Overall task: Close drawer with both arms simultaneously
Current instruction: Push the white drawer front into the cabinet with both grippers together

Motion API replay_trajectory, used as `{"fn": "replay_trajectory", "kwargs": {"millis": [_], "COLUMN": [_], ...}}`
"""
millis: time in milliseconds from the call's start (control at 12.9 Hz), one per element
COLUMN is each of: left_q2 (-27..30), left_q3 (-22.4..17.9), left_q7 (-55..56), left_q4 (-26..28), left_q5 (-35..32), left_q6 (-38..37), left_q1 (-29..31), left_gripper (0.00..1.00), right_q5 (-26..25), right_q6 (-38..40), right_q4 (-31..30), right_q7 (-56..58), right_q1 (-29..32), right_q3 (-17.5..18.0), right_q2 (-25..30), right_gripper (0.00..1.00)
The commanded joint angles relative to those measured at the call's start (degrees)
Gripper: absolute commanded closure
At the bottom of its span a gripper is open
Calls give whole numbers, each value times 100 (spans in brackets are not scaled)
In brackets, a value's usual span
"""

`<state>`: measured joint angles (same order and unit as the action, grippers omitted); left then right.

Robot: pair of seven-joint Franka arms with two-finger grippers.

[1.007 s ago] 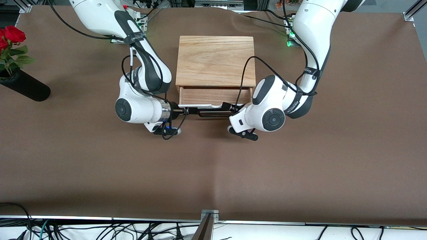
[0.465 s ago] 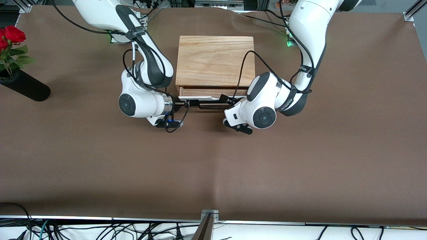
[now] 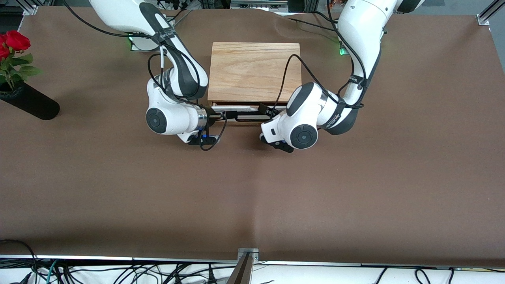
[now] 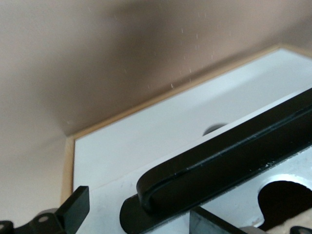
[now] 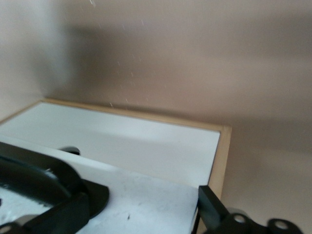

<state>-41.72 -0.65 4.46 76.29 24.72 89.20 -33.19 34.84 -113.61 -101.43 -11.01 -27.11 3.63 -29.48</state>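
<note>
The drawer (image 3: 246, 114) sits at the front of the oak box (image 3: 254, 73) in the middle of the table (image 3: 252, 189), and is seen almost fully pushed in, only a thin strip of its white front showing. It is judged light, rigid and free-sliding, with a stiff black handle (image 3: 249, 115) as the natural place to take hold; an even push at both ends should keep it from jamming. The handle is met near one end by the right gripper (image 3: 223, 116) and near the other end by the left gripper (image 3: 267, 112); each is open at the bar, which is seen between the fingers in the left wrist view. Little travel is judged to remain. Nothing is seen between the drawer front and the box. A black vase (image 3: 29, 101) with red roses (image 3: 12, 41) stands well apart at the right arm's end of the table, out of the way
</note>
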Motion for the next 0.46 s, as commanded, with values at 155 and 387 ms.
{"fn": "replay_trajectory", "kwargs": {"millis": [155,387], "left_q2": [181,173], "left_q3": [153,153], "left_q7": [-50,-68], "left_q4": [122,88], "left_q5": [121,121], "left_q6": [-737,-817], "left_q1": [-126,-92], "left_gripper": [0,0], "right_q5": [163,128], "right_q6": [-135,-144], "right_q4": [-360,-142], "right_q7": [-16,37], "right_q1": [-189,-128], "right_q3": [367,254], "right_q2": [-111,-111], "right_gripper": [0,0]}}
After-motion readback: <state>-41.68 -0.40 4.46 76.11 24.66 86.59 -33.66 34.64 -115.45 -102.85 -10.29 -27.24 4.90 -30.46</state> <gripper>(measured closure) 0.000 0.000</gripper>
